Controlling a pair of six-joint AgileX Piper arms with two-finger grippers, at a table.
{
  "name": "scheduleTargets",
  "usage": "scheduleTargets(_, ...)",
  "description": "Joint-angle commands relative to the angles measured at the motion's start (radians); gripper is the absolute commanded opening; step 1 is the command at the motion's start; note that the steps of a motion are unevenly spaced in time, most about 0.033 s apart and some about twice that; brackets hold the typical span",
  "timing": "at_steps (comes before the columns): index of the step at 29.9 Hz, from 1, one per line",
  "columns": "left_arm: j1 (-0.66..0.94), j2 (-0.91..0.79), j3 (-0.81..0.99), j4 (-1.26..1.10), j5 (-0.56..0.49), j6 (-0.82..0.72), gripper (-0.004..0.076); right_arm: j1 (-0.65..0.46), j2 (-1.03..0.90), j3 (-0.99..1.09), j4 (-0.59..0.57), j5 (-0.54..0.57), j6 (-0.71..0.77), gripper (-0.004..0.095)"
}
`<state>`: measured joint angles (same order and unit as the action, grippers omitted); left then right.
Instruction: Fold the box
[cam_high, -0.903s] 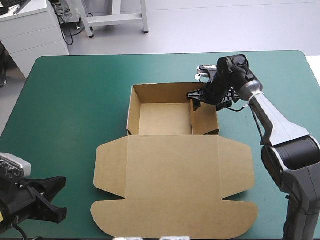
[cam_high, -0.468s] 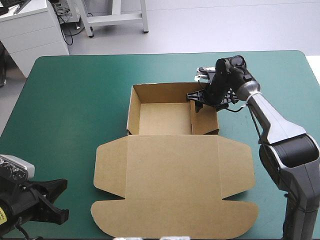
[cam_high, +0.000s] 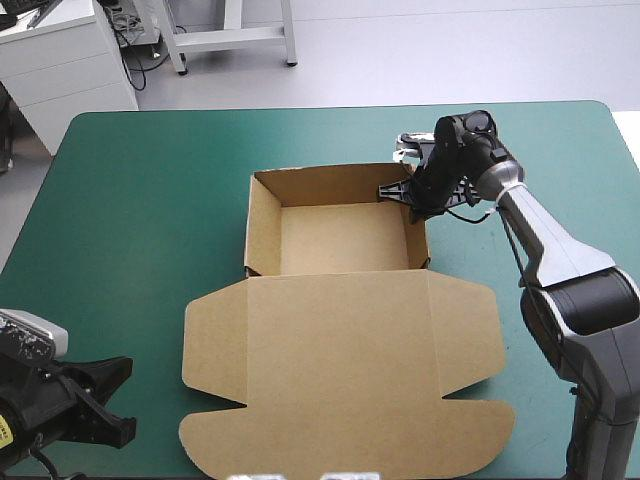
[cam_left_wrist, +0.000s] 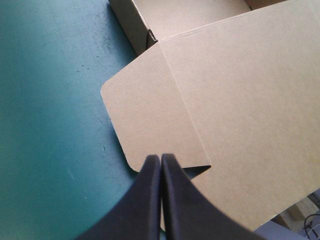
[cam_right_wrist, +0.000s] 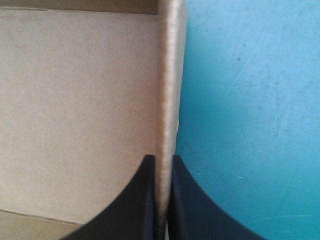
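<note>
Box (cam_high: 345, 345) lies central on the table (cam_high: 130, 200), tray walls raised, lid flat. My right end effector (cam_right_wrist: 162, 159) grips its right wall. My left end effector (cam_left_wrist: 161, 157) is clenched on nothing, over the bare table left of the lid.

box (cam_high: 340, 300) | brown open tray, walls raised | lid flat toward near edge | mid-table

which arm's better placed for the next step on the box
Probably right: the right tool is shut on the right wall of the box, while the left tool is shut and empty, far from the walls.
</note>
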<state>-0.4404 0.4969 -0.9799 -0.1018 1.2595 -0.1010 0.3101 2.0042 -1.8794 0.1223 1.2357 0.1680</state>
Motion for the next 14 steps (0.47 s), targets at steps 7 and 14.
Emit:
scheduleTargets(7,-0.002,0.007,-0.019,0.031,0.008,0.005,-0.0023,-0.269,-0.275,-0.032,-0.029,0.013,-0.087,-0.0023)
scheduleTargets(14,-0.002,0.007,-0.019,0.041,0.008,0.005,-0.0023,-0.557,-0.319,-0.032,-0.047,0.013,-0.161,-0.0023)
